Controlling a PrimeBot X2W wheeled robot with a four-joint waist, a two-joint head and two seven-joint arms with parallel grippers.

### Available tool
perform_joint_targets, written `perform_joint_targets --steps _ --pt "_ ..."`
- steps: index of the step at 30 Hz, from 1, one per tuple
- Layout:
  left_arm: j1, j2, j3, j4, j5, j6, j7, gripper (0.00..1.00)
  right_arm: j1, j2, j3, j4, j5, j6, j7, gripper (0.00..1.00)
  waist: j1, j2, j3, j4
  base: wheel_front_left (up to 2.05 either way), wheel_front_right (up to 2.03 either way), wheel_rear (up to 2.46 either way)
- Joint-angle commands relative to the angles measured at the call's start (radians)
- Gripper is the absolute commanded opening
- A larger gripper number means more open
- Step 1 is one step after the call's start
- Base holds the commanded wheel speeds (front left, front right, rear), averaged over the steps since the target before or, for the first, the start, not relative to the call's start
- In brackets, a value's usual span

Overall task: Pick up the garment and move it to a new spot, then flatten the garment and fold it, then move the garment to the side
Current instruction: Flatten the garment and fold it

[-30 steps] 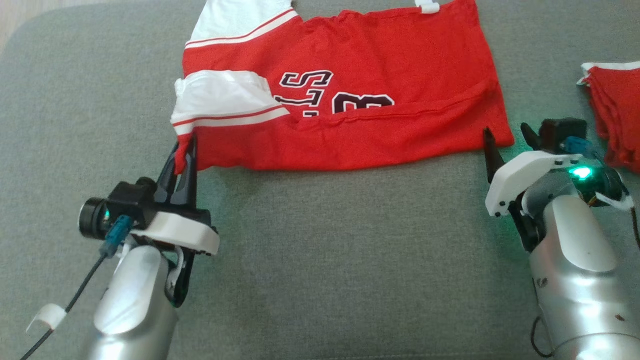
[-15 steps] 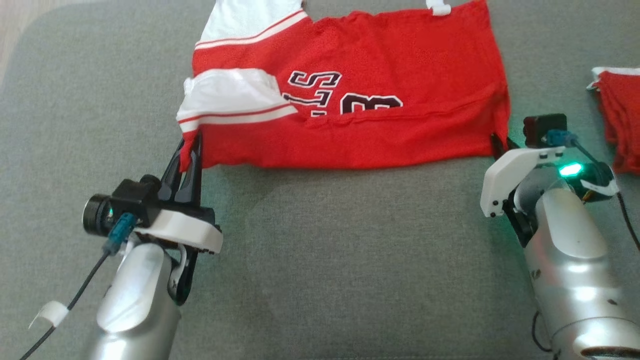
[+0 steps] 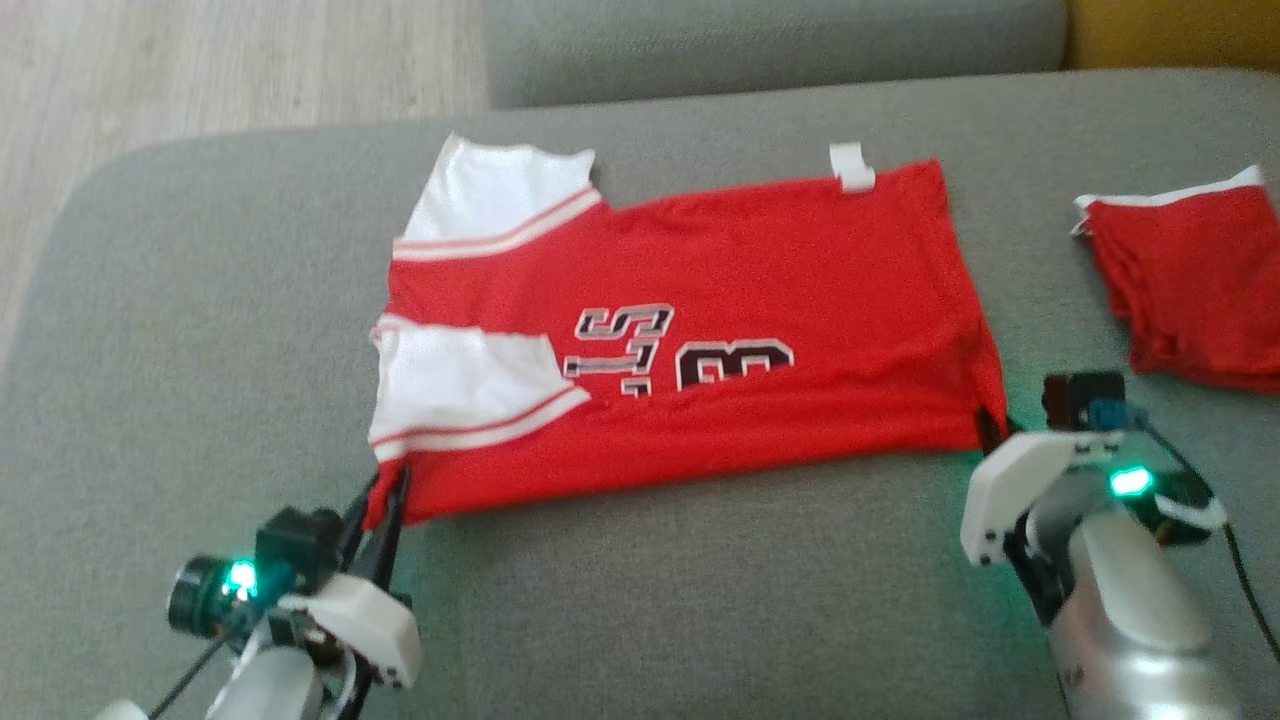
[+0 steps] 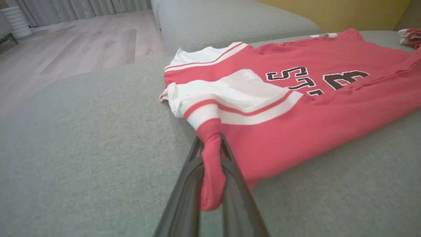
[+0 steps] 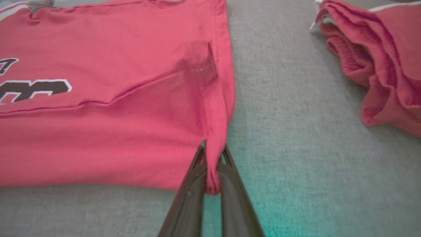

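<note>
I have the red jersey (image 3: 720, 330), soft knit with white sleeves, lying flat across the grey sofa cushion (image 3: 650, 600), its near left corner pinched tight in my left fingers (image 4: 187, 187), its near right corner in my right fingers (image 5: 190, 200), a folded red pile (image 3: 1190, 290) lying apart to the right

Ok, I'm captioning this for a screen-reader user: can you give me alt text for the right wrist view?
The right hand is shut on a corner of a red jersey with dark lettering, spread on a grey cushion. Another red garment lies folded to the right, apart from it.
</note>
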Motion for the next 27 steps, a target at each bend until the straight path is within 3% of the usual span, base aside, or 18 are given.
perform_joint_targets --steps 1,9,15,16,17,19,20,27 --pt "-0.018 0.035 0.03 -0.04 0.008 0.001 0.002 0.0 0.004 0.001 0.024 -0.046 0.007 -0.001 0.007 0.0 0.0001 -0.0001 -0.026 -0.014 0.0 0.0 0.0" --pt "0.078 0.063 0.011 -0.142 -0.009 -0.004 0.07 0.0 0.177 0.001 0.037 -0.281 0.073 -0.001 0.122 0.0 0.0001 -0.0001 -0.063 -0.019 0.0 0.0 0.0" --pt "0.102 0.055 0.0 -0.186 -0.025 0.003 0.111 0.0 0.249 0.001 0.057 -0.408 0.138 -0.001 0.167 0.0 0.0001 -0.0001 -0.054 -0.022 0.0 0.0 0.0" --pt "0.103 0.051 0.002 -0.189 -0.029 0.008 0.112 0.0 0.255 0.001 0.06 -0.423 0.145 -0.001 0.161 0.41 0.0001 -0.0001 -0.051 -0.023 0.0 0.0 0.0" --pt "0.101 0.048 0.004 -0.191 -0.031 0.013 0.109 0.02 0.26 0.001 0.063 -0.435 0.154 -0.001 0.155 1.0 0.0001 -0.0001 -0.049 -0.024 0.0 0.0 0.0" --pt "0.095 0.04 0.01 -0.192 -0.035 0.026 0.095 0.71 0.265 0.001 0.063 -0.455 0.168 -0.001 0.132 1.0 0.0001 -0.0001 -0.043 -0.026 0.0 0.0 0.0" --pt "0.091 0.035 0.013 -0.191 -0.036 0.032 0.085 1.0 0.264 0.001 0.058 -0.466 0.169 -0.001 0.111 1.0 0.0001 -0.0001 -0.04 -0.028 0.0 0.0 0.0" --pt "0.052 -0.014 0.067 -0.202 -0.085 0.064 -0.04 1.0 0.249 0.001 0.079 -0.515 0.237 -0.001 -0.133 1.0 0.0001 -0.0001 -0.014 -0.04 0.0 0.0 0.0"
